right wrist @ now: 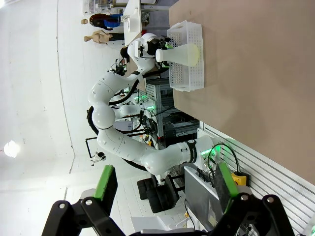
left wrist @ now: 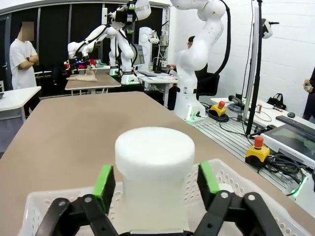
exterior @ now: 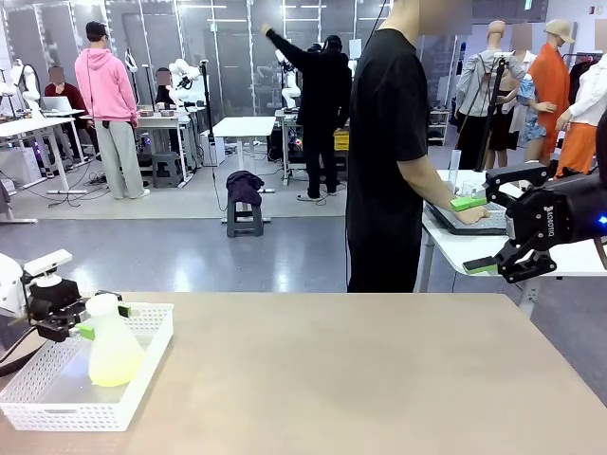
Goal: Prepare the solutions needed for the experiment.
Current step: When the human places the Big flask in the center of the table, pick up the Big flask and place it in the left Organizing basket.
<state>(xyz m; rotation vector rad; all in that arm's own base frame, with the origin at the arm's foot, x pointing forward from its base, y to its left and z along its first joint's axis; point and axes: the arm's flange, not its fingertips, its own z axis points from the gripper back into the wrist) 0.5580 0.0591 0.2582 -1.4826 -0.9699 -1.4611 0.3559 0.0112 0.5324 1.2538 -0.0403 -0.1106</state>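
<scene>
At the lower left of the front view sits a white perforated plastic basket (exterior: 38, 403) on the tan tabletop (exterior: 360, 370). Standing upright in it is a translucent conical flask (exterior: 114, 353) with a wide white neck, its lower body tinted by the solutions (exterior: 116, 368), a pale yellow-green liquid that looks clear and watery. The left gripper (exterior: 87, 320) sits level with the flask's neck, its green pads on either side of it. In the left wrist view, low in the frame, the pads (left wrist: 104, 181) stand just off the white neck (left wrist: 154, 162) with a sliver of daylight on each side, so the jaws are spread and not pinching it; the flask appears to stand on its own in the basket.

Farther back, at the right edge of the front view and above the table's far end, the right gripper (exterior: 488, 235) hangs in the air, well apart from the basket, its fingers wide apart with nothing between them.

Beyond the table, upper centre, a person in a black T-shirt (exterior: 384, 142) stands turned towards a side bench.

My reading is that the flask has been set in the basket and let go. The next move likely calls for the left arm to draw straight back along its fingers, without nudging the neck and tipping the flask.
</scene>
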